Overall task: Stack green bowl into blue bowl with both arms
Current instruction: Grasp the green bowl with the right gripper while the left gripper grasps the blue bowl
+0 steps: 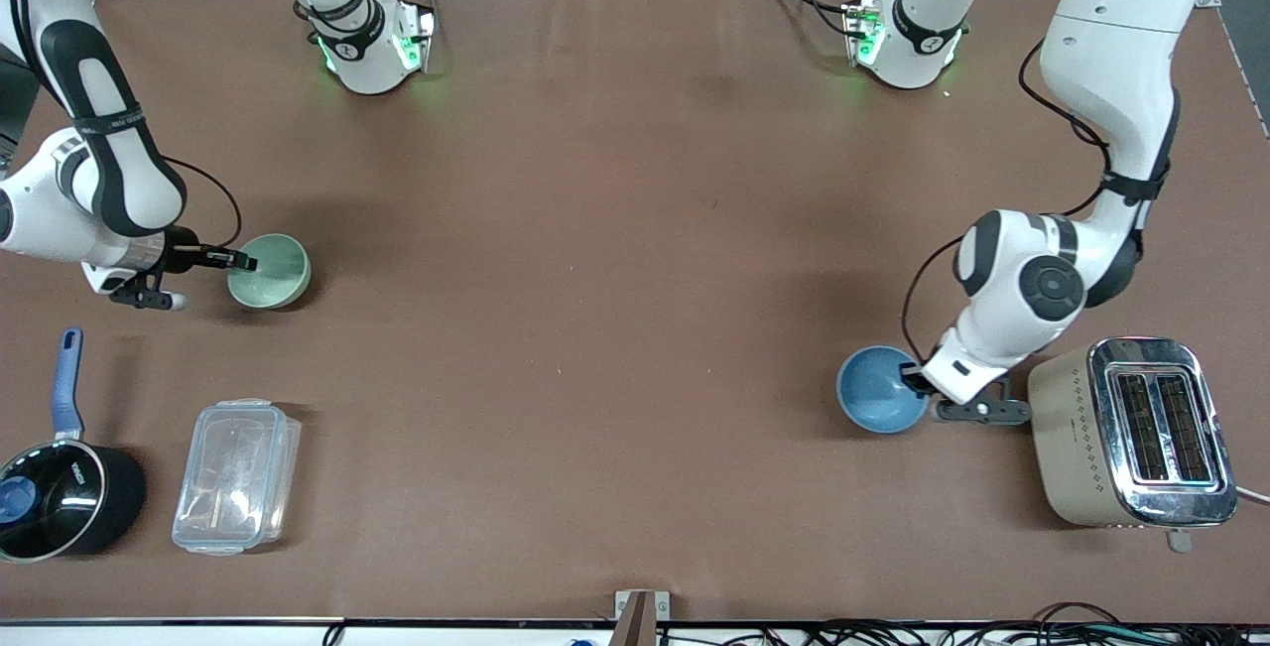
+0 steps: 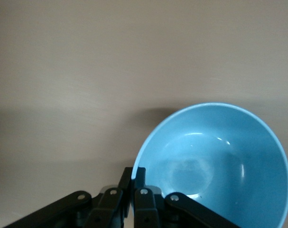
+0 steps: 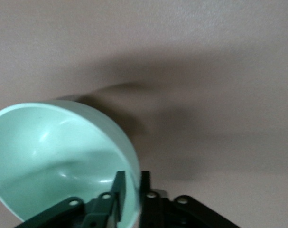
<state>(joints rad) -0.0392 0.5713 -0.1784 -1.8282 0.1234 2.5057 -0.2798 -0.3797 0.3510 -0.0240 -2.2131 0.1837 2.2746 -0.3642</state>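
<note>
Looking down from the front view, the green bowl [image 1: 269, 271] sits near the edge of the bench at the right arm's end, about midway between the robots' edge and the camera's edge. The right gripper [image 1: 241, 260] meets it at the rim on the side facing that end edge, one finger inside and one outside. The blue bowl [image 1: 881, 389] sits toward the left arm's end, nearer to the camera than the green bowl, just beside a toaster [image 1: 1131, 431]. The left gripper [image 1: 911, 376] pinches its rim on the toaster side. The two bowls lie well apart, with the bare middle of the bench [image 1: 615, 289] between them; I judge that gap along the bench's length to be what the next move must close. A saucepan [image 1: 60, 487] and a clear lidded box [image 1: 234, 476] stand by the camera-side corner at the right arm's end, out of the way.

In the left wrist view, the left gripper [image 2: 133, 176] has its fingers [image 2: 140, 175] closed tight on the blue bowl's [image 2: 215, 166] rim, with the bowl opening away from them.

In the right wrist view, the right gripper [image 3: 132, 183] straddles the green bowl's [image 3: 58, 156] wall, its fingers [image 3: 119, 184] closing on it, and the bowl looks tilted, perhaps lifted off the bench.
</note>
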